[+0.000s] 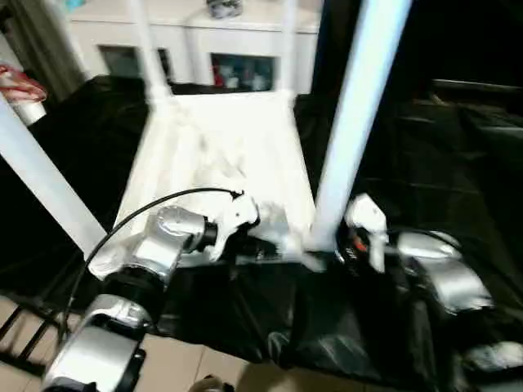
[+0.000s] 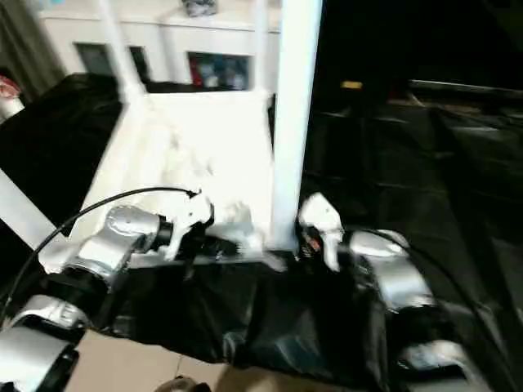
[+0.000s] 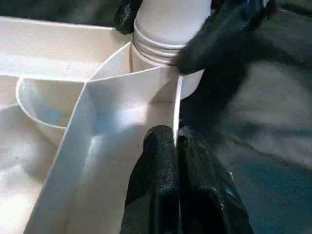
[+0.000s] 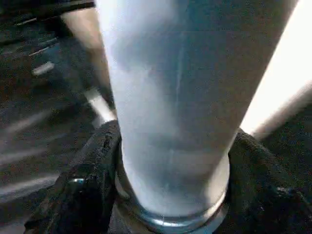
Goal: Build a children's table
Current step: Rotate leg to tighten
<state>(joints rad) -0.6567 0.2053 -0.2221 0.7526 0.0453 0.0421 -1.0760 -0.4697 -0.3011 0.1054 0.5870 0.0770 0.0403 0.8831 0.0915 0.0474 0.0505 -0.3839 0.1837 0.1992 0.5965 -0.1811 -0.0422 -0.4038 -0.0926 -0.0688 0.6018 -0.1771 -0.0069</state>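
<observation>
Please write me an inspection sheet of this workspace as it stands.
Surface: black sheet under the work.
Job's things: tabletop lies underside up; near-right leg stands in its corner socket; three more legs stand at the other corners.
Clutter: nothing seen.
Grippers: left gripper pinches a tabletop rib by that socket; right gripper clasps the leg's base.
Cables: black cable arcs over the left forearm.
Surroundings: white cabinet behind; pale floor in front.
</observation>
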